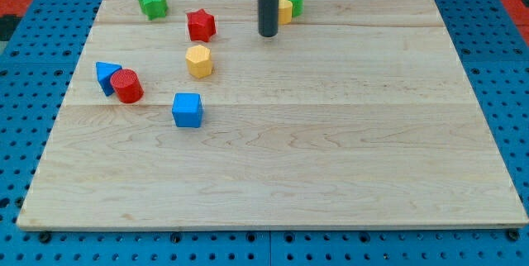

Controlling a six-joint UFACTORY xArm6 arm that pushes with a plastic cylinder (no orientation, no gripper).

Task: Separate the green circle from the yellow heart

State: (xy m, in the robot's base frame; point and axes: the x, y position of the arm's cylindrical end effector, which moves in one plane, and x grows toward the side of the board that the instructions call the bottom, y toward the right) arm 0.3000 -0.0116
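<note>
Tip: plain dark rod end, resting on the wood; no jaws to open or shut, holding nothing.
Closest to tip: yellow heart, just to the view's right and a little toward the view's top; looks very near the rod, touching or not too hard to tell.
Next past the heart: green circle, pressed up against the heart's far side, near the top edge of the board.
Done so far: nothing to show yet; the two still sit together as one clump.
Left to do: a push to get one away from the other, with a clear gap between.
Look of the heart: yellow, partly hidden by the rod, shape hard to make out here.
Look of the circle: bright green, round, small and chunky, sitting flat.
Left of tip, near: red star, then yellow hexagon-like block a bit lower.
Left of tip, far: green star-like block up by the top edge.
Left and down, far: blue cube, red cylinder touching a blue triangle.
In the way: probably nothing; the other blocks sit well apart from the pair.
</note>
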